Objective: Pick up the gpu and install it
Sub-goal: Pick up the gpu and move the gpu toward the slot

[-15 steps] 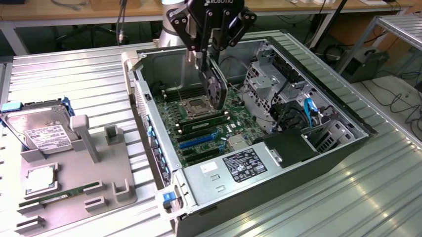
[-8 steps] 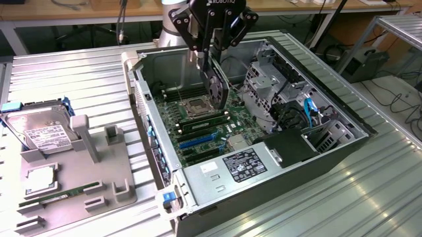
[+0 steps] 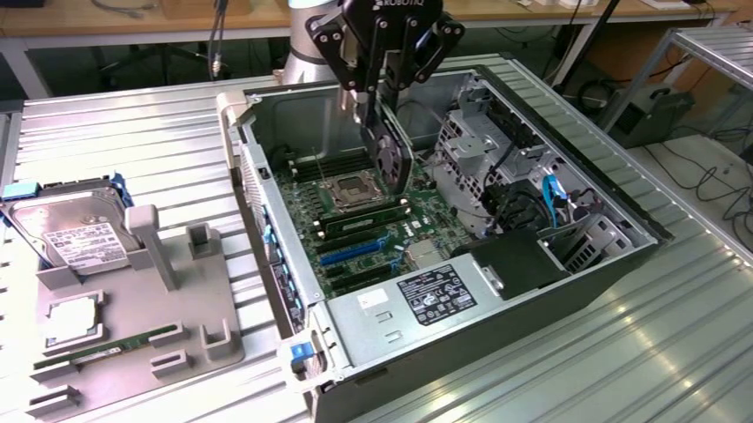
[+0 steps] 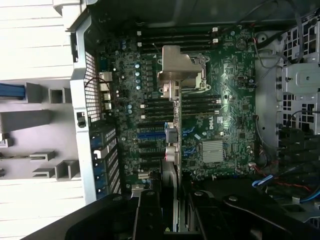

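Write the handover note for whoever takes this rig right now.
End effector: shut on the gpu, which hangs edge-down from it.
Position: the card is inside the open computer case, over the motherboard near the CPU socket.
Done: pickup; the card is off the table and in the case.
Left: the card is not yet seated on the board.

Gpu [image 3: 390,152] looks black; motherboard [image 4: 235,125] green, slot [image 3: 353,254] blue.
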### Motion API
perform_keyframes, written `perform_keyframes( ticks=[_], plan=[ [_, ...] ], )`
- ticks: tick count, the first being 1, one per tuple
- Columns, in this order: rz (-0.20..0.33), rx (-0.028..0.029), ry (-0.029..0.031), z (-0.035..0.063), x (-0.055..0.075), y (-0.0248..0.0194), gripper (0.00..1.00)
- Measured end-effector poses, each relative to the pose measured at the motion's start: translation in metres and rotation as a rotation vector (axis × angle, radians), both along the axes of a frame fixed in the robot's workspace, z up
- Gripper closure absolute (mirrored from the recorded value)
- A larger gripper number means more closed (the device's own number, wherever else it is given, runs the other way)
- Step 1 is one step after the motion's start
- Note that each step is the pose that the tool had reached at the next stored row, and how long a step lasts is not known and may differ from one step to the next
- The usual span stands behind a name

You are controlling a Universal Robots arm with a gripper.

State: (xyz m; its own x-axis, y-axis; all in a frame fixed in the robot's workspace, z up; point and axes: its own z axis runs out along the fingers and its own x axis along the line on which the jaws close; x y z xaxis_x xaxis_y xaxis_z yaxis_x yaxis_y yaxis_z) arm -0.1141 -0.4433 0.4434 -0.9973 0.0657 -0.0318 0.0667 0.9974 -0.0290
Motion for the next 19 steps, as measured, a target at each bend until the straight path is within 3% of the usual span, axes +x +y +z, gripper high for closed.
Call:
perform_keyframes(
  ticks=[19],
  plan=[
    [0.000,-0.0026,0.0000,0.0000,0.0069,0.0000,0.74]
  ],
)
